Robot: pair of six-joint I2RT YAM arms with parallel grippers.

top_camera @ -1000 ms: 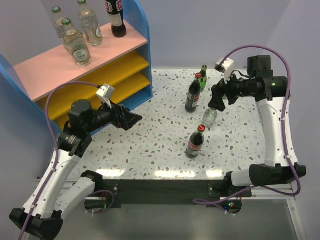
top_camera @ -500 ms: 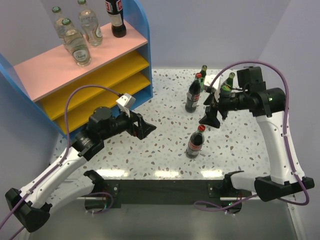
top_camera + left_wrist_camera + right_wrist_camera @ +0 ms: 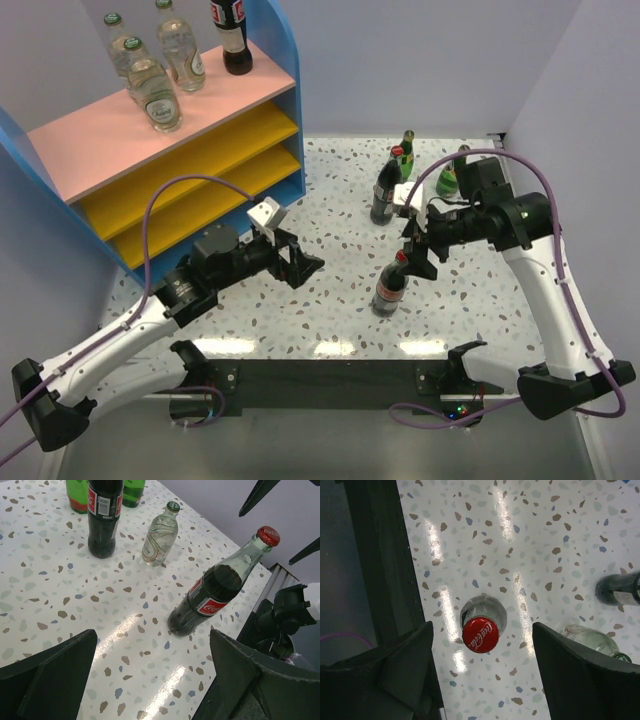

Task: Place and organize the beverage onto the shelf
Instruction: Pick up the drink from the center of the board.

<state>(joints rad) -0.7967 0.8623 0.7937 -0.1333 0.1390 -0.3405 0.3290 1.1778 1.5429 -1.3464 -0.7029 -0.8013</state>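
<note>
Our right gripper (image 3: 416, 254) hangs released over the near cola bottle (image 3: 389, 286) at centre frame, fingers wide either side of its red cap (image 3: 480, 635), not touching. The left gripper (image 3: 303, 262) gapes empty, high over the table (image 3: 330, 300). Four bottles (image 3: 152, 92) stand on the shelf (image 3: 90, 150), upper left.

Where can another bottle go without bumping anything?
The pink top board is bare at its left end; four bottles crowd its back. Both yellow boards look empty. The table is bare between the shelf and the far cola bottle; it is crowded around the right gripper.
</note>
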